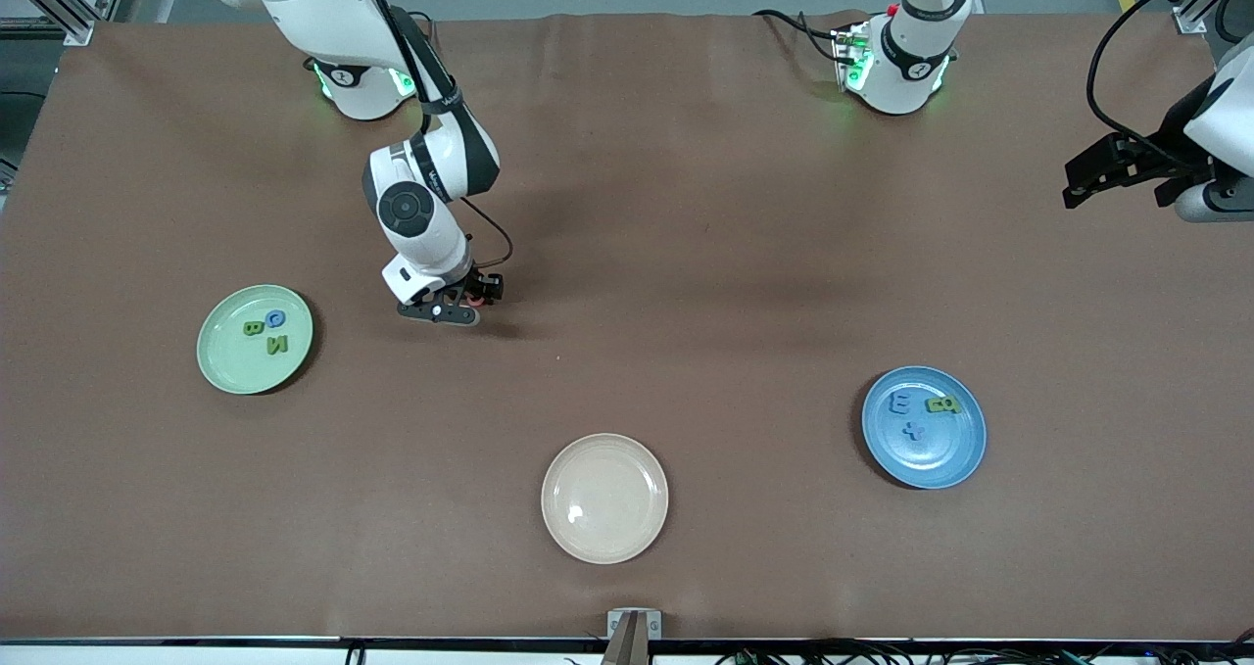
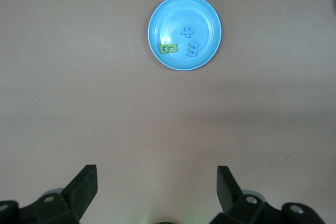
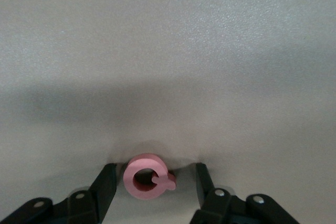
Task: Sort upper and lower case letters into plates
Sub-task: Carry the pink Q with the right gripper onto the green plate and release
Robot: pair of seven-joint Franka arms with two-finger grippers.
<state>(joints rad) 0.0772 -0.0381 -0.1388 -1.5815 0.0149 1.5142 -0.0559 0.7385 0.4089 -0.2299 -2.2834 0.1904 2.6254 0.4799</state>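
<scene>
While the left gripper (image 2: 156, 190) waits spread wide above the table, the right gripper (image 3: 155, 184) sits low, its fingers straddling a pink letter Q (image 3: 147, 177) without pinching it. Green plate (image 1: 255, 339) and blue plate (image 1: 923, 427) each hold three letters.

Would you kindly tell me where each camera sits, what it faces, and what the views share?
Front view: high across the table, facing both arms; right hand low on the table, left hand waiting at its end.
Left wrist view: looks down at the blue plate; open fingers show.
Right wrist view: just above the table; fingers flank a pink letter.
Shared: the blue plate, front and left wrist.
</scene>
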